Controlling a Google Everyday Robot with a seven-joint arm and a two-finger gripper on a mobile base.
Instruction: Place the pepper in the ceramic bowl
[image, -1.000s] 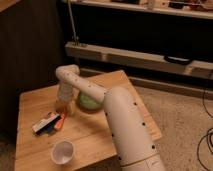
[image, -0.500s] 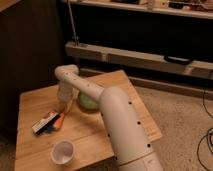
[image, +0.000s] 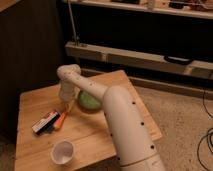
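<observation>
The gripper (image: 68, 105) hangs left of frame centre, below the arm's white elbow joint (image: 69, 75), pointing down at the wooden table (image: 35, 102); whether it is spread or closed cannot be told. Just below and slightly left of it lies the pepper (image: 61, 120), a slim orange body; whether it is apart from the gripper or held by it cannot be judged. Touching or just beside the pepper's left side lies a flat white, red and dark box (image: 44, 122), angled toward the lower left. Immediately right of the gripper sits the ceramic bowl (image: 88, 101), pale green, partly hidden by the arm's thick white forearm (image: 125, 130), which runs from the lower centre of the frame. A small white cup (image: 62, 152) stands at lower left, well apart from the pepper. Dark shelving (image: 135, 55) crosses the upper frame.
</observation>
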